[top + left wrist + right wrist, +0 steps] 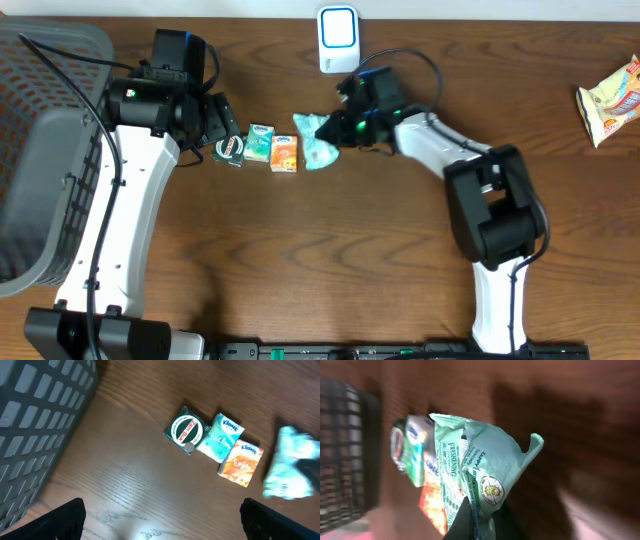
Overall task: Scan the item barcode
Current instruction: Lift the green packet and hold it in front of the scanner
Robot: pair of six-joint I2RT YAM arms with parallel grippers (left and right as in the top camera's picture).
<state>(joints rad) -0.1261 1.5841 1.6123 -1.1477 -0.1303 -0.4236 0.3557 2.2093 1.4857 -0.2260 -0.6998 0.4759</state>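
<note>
Between right gripper (479, 522) fingers — green wipes packet (470, 460), edge pinched.

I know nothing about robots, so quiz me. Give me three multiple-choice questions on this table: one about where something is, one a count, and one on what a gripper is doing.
1. Where on the table is the white scanner?
A) near edge
B) far edge
C) left edge

2. How many small items lie loose in the row between the arms?
A) one
B) three
C) six

3. The right gripper is:
A) open over bare wood
B) shut on the scanner
C) shut on the mint-green pouch

Answers:
1 B: it stands beyond the row of items.
2 B: the row has a green tin, a teal pack and an orange pack.
3 C: its fingers pinch the pouch's edge.
</note>
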